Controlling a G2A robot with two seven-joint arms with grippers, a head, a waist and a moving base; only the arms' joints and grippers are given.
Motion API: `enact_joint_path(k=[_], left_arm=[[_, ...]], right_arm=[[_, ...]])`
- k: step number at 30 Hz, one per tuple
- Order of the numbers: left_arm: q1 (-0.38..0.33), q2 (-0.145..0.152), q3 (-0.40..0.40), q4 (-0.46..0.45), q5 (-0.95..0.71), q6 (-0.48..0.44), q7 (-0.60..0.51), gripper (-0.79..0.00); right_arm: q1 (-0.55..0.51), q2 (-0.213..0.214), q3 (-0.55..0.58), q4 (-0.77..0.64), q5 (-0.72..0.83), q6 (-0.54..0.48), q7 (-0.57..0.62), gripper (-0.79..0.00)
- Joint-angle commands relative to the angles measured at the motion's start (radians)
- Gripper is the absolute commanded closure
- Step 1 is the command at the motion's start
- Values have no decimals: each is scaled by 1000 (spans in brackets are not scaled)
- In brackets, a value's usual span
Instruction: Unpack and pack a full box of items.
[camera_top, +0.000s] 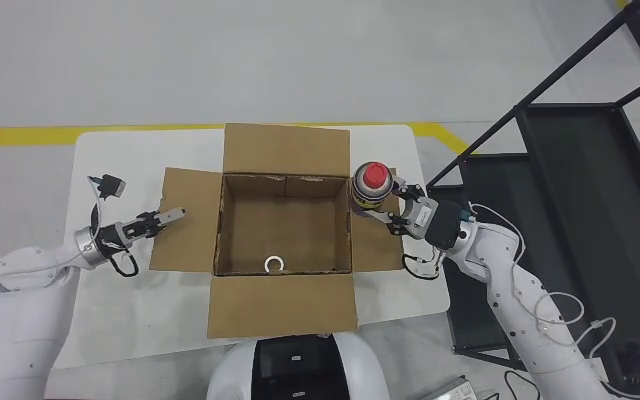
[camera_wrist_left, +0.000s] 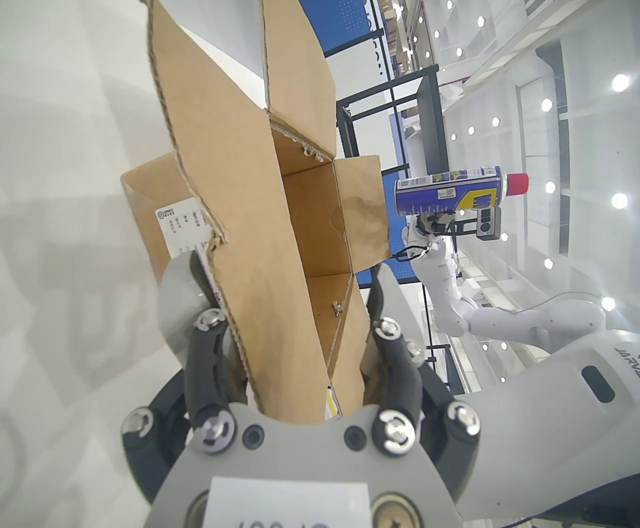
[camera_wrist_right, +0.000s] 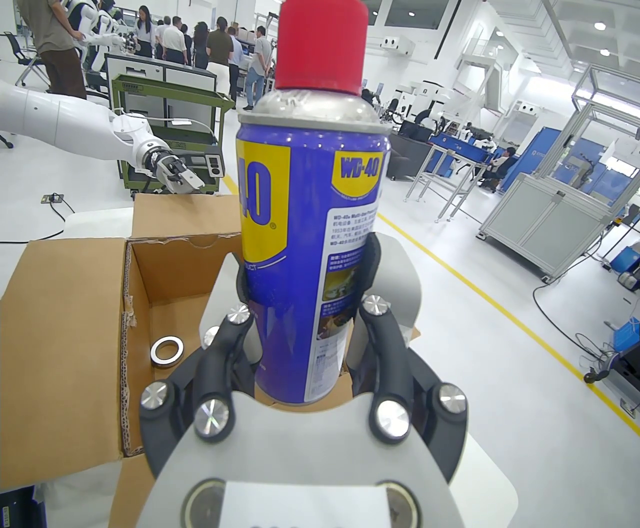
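An open cardboard box (camera_top: 285, 150) stands mid-table with all flaps spread out. A metal ring (camera_top: 274, 264) lies on its floor, also seen at ring (camera_wrist_right: 167, 352). My right gripper (camera_wrist_right: 307, 270) is shut on a blue spray can (camera_wrist_right: 310, 250) with a red cap, held upright above the box's right edge. From above, the can (camera_top: 372, 185) hangs over that wall beside the right gripper (camera_top: 392, 208). My left gripper (camera_wrist_left: 285, 285) is open, and the outer edge of the box's left flap (camera_wrist_left: 250, 225) lies between its fingers. The left gripper (camera_top: 178, 214) sits at that flap.
The white table (camera_top: 120, 290) has bare room left and right of the box. A small device with a cable (camera_top: 108, 184) is mounted by my left wrist. Black metal steps (camera_top: 560, 150) stand close on the right. A green cart (camera_wrist_right: 170, 95) is beyond the table's left end.
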Motion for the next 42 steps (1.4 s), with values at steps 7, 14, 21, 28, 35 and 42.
enact_joint_path(k=[7, 14, 21, 28, 35, 42], left_arm=[[10, 21, 8, 13, -183, 36, -36, 0], [17, 29, -7, 59, -306, 19, -19, 0], [40, 42, -40, 108, -347, -9, 9, 0], [48, 52, -66, 169, -355, -35, 35, 0], [53, 64, -84, 183, -354, -22, 22, -785], [56, 67, -80, 168, -351, -3, 3, -785]], right_arm=[[0, 0, 0, 0, 0, 0, 0, 0], [0, 0, 0, 0, 0, 0, 0, 0], [0, 0, 0, 0, 0, 0, 0, 0], [-14, -1, 21, -5, 22, 52, 22, 0], [-121, 4, 136, 25, 80, 139, -14, 0], [-180, 1, 162, 72, 136, 155, -51, 0]])
